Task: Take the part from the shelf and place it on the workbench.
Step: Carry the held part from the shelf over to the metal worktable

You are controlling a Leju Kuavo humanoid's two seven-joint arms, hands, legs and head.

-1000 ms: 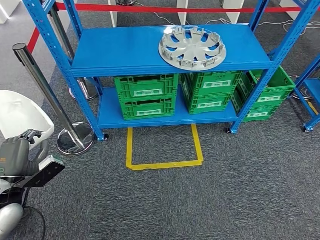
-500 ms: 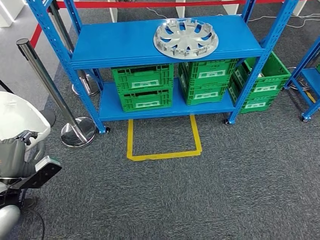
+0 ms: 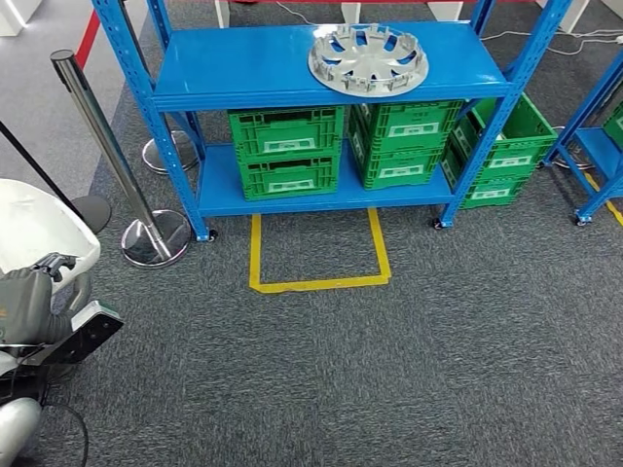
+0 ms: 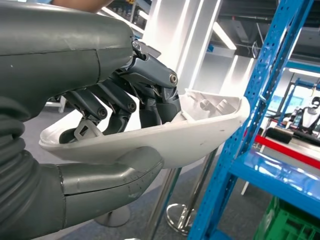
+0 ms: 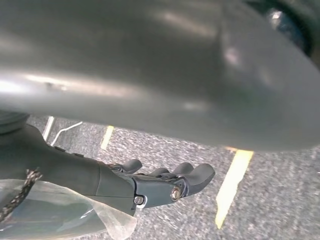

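A white moulded plastic part (image 3: 37, 229) sits at the far left of the head view, held by my left hand (image 3: 29, 302) low at my side. In the left wrist view the left hand (image 4: 113, 100) grips the white part (image 4: 196, 135), dark fingers inside its hollow and the thumb under its rim. My right hand (image 5: 166, 182) hangs over the grey carpet with its fingers stretched out and nothing in them.
A blue shelf (image 3: 242, 68) stands ahead with a silver hubcap (image 3: 367, 58) on its upper deck and green crates (image 3: 286, 151) below. A chrome barrier post (image 3: 110, 146) stands at the left. A yellow tape square (image 3: 315, 284) marks the carpet. Another blue shelf (image 3: 595, 146) is at the right.
The whole picture has shifted, so the camera has moved; the shelf now sits higher and more carpet shows. My left hand still holds the white part.
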